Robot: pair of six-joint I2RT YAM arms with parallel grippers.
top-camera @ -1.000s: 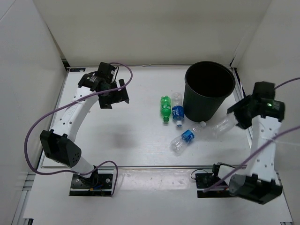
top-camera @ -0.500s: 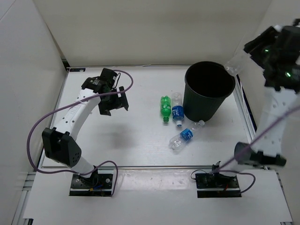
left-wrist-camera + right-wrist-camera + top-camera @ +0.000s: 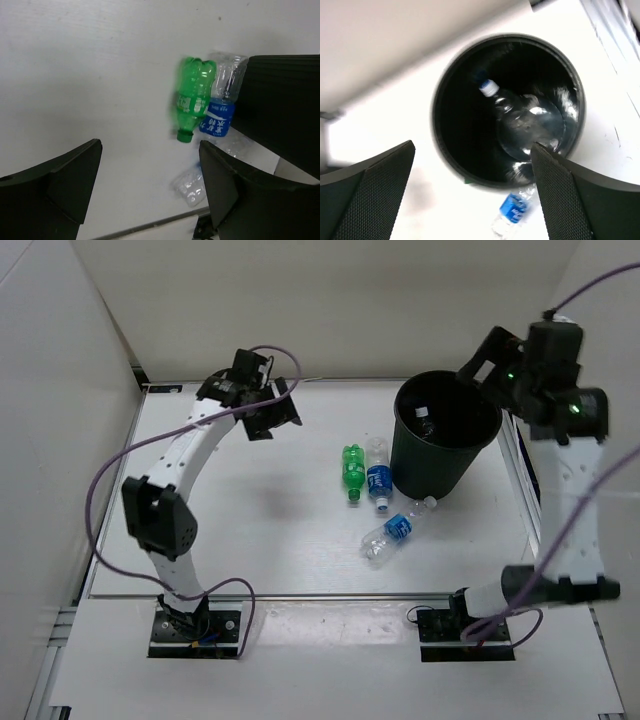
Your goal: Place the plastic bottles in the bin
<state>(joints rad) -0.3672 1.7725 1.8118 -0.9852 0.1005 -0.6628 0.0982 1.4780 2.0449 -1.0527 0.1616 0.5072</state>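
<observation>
The black bin (image 3: 404, 418) stands at the back right of the table. One clear plastic bottle (image 3: 520, 120) with a white cap lies inside it. My right gripper (image 3: 478, 368) hangs open above the bin's rim (image 3: 437, 125), holding nothing. A green bottle (image 3: 352, 472) and a blue-labelled clear bottle (image 3: 378, 475) lie side by side left of the bin. Another blue-labelled bottle (image 3: 398, 531) lies in front of it. My left gripper (image 3: 280, 416) is open and empty at the back, left of the green bottle (image 3: 192, 102), which the left wrist view shows beside the bin wall (image 3: 280, 105).
White enclosure walls close in the table on the left, back and right. A metal rail (image 3: 515, 455) runs along the table's right edge just right of the bin. Purple cables loop off both arms.
My right gripper swung in over the bin and opened; the clear bottle it carried now lies inside. My left arm moved back and to the right.
</observation>
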